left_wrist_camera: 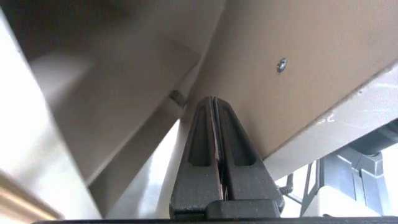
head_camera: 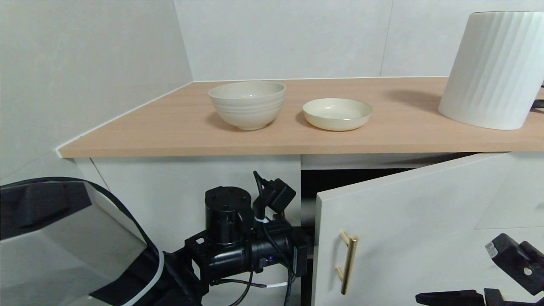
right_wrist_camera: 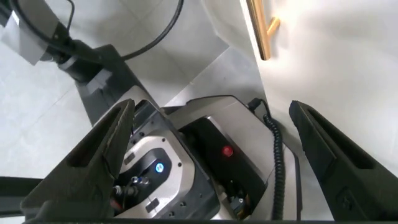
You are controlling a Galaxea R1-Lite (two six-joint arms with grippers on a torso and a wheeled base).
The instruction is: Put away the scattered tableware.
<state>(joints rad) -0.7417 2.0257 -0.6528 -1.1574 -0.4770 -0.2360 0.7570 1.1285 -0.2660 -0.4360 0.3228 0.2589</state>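
Ribbed white container (head_camera: 493, 68) cut off at right.

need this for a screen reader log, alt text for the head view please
A bowl and a shallow dish sit side by side on a wooden counter, with a white ribbed container at the robot's right. Below, a cabinet door with a gold handle stands ajar, the left arm low beside its edge.

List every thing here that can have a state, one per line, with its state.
Bowl: upright, empty, on the countertop.
Shallow dish: upright, empty, beside the bowl, not touching.
White ribbed container: standing on the countertop.
Cabinet door: partly open.
Left gripper: shut.
Right gripper: open, empty.
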